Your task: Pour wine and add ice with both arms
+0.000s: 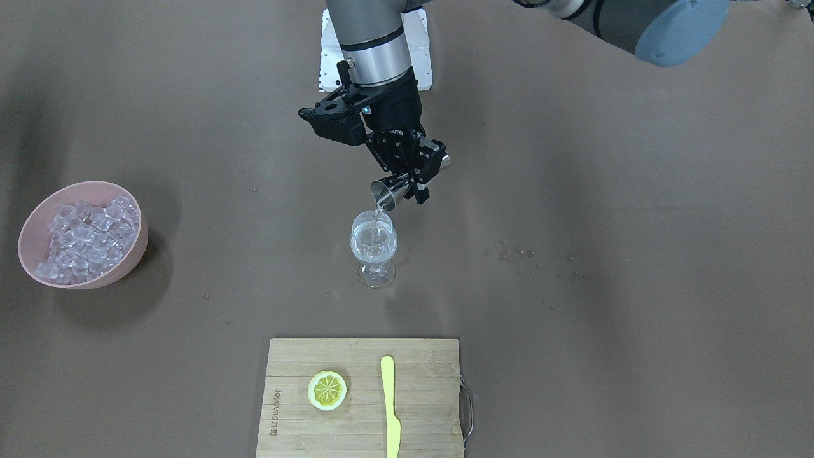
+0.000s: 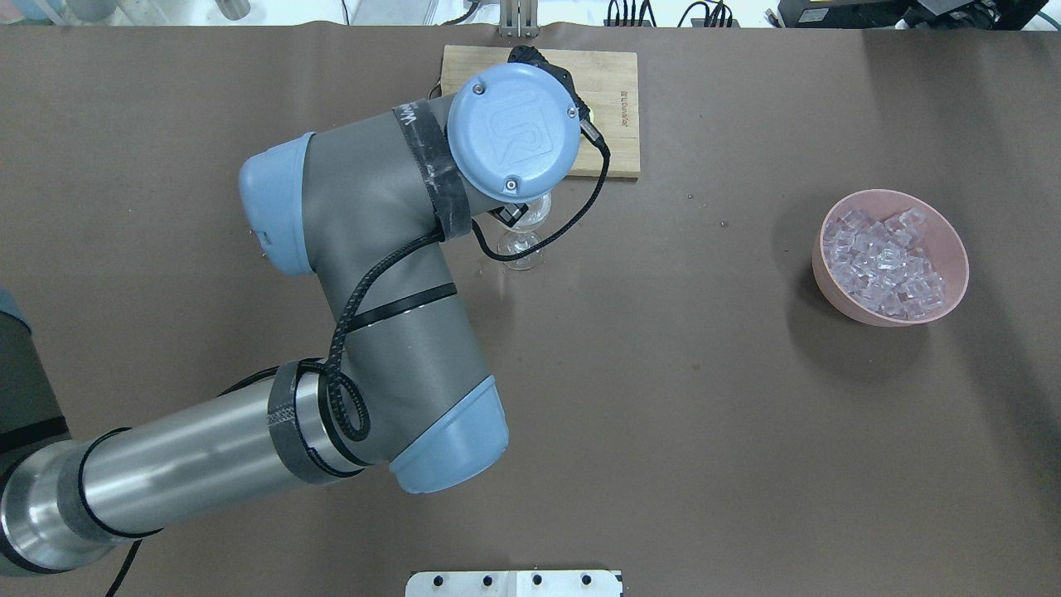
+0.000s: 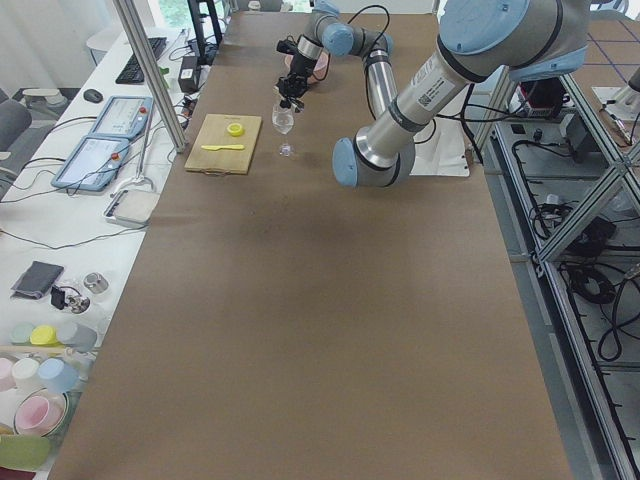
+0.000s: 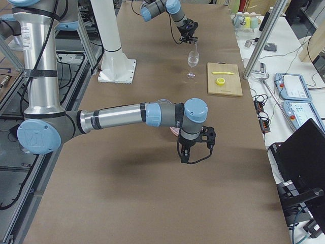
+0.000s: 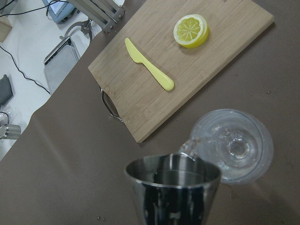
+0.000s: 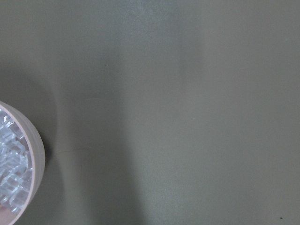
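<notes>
The wine (image 1: 376, 217) runs in a thin clear stream from the lip of a tilted steel measuring cup (image 1: 386, 193) into a stemmed glass (image 1: 374, 254). The glass stands upright at the centre of the front-facing view, with some liquid in it. The left gripper (image 1: 410, 180) is clamped on the cup, just above and behind the glass.

The ice (image 1: 86, 238) lies heaped in a pink bowl (image 1: 137, 251) at the left edge of that frame, well apart from the glass. At the bottom centre is a wooden cutting board (image 1: 356, 432) with a lemon slice (image 1: 327, 390) and a yellow knife (image 1: 390, 407) side by side on it.

In the right side view the right gripper (image 4: 185, 155) hangs at mid-frame over the brown table (image 1: 604, 286). I cannot tell whether its fingers are apart or together.
</notes>
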